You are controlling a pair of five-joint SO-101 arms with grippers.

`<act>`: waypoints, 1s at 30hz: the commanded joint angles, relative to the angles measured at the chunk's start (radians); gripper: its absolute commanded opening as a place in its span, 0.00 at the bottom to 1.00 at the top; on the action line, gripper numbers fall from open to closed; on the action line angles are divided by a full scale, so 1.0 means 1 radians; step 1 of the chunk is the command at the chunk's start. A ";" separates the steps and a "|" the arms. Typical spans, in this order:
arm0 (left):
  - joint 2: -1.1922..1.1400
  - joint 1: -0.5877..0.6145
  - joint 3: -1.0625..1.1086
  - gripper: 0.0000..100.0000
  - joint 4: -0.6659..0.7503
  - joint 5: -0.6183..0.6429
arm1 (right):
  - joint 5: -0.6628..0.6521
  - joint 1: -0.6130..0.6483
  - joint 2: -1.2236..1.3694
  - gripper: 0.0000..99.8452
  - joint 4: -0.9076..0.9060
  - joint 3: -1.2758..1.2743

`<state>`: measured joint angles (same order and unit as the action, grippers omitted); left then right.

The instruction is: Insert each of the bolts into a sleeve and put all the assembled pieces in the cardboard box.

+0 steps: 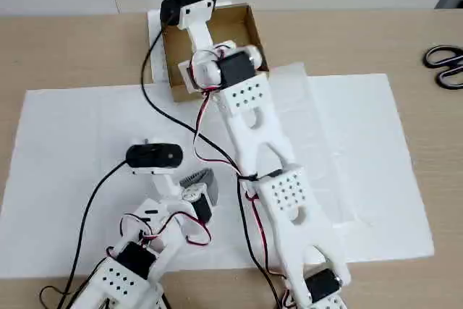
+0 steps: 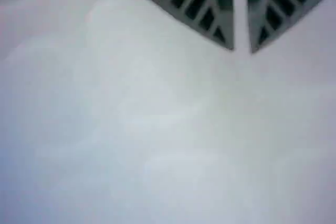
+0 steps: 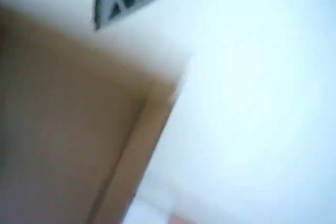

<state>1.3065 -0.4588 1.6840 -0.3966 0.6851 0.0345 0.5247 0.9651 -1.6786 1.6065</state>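
Note:
The open cardboard box (image 1: 242, 30) stands at the back of the table, left of centre. My right arm stretches from the front edge up to it, and my right gripper (image 1: 199, 45) hangs over the box's left half, hidden under the wrist. In the right wrist view a brown wall and corner of the box (image 3: 68, 129) lie close below, beside white paper. My left gripper (image 1: 200, 181) is near the front left, low over the paper. In the left wrist view its grey ribbed fingers (image 2: 210, 9) stand almost together with nothing between them.
A large white paper sheet (image 1: 354, 142) covers the middle of the wooden table (image 1: 65, 48). Black scissors (image 1: 445, 65) lie at the far right edge. Black and red cables (image 1: 148, 70) trail across the paper between the arms.

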 commanded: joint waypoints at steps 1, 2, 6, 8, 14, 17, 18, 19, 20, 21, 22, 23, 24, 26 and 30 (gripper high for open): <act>0.028 -0.026 -0.151 0.01 -0.126 -0.175 | 0.049 -0.027 -0.363 0.36 -0.070 -0.123; 0.043 -0.023 -0.234 0.01 -0.183 -0.256 | 0.052 -0.027 -0.453 0.36 -0.071 -0.181; 0.181 0.112 -0.541 0.01 -0.477 -0.462 | 0.055 -0.047 -0.852 0.36 -0.070 -0.597; 0.299 0.245 -0.611 0.01 -0.634 -0.491 | 0.058 -0.054 -1.053 0.36 -0.062 -0.879; 0.505 0.292 -0.518 0.01 -0.761 -0.471 | 0.163 -0.056 -1.549 0.36 0.018 -1.605; 0.514 0.301 -0.513 0.01 -0.747 -0.473 | 0.163 -0.076 -1.747 0.36 0.076 -1.896; 0.516 0.325 -0.498 0.01 -0.732 -0.473 | 0.164 -0.091 -1.807 0.36 0.102 -1.995; 0.516 0.356 -0.469 0.01 -0.713 -0.468 | 0.164 -0.105 -1.874 0.36 0.133 -2.099; 0.516 0.388 -0.440 0.01 -0.694 -0.465 | 0.164 -0.117 -1.936 0.36 0.162 -2.194; 0.514 0.410 -0.407 0.01 -0.678 -0.468 | 0.164 -0.131 -1.998 0.36 0.188 -2.286; 0.514 0.423 -0.381 0.01 -0.664 -0.471 | 0.164 -0.148 -2.063 0.36 0.208 -2.372; 0.514 0.437 -0.367 0.01 -0.654 -0.471 | 0.164 -0.160 -2.127 0.36 0.222 -2.450; 0.514 0.450 -0.360 0.01 -0.641 -0.471 | 0.164 -0.171 -2.196 0.36 0.232 -2.522; 0.514 0.457 -0.323 0.01 -0.588 -0.473 | 0.163 -0.197 -2.344 0.36 0.251 -2.622; 0.514 0.456 -0.211 0.01 -0.503 -0.465 | 0.160 -0.223 -2.629 0.36 0.236 -2.722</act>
<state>1.8082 -0.0015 1.4293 -0.9659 0.2125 0.1926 0.3191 -1.4668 -1.4484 -1.0464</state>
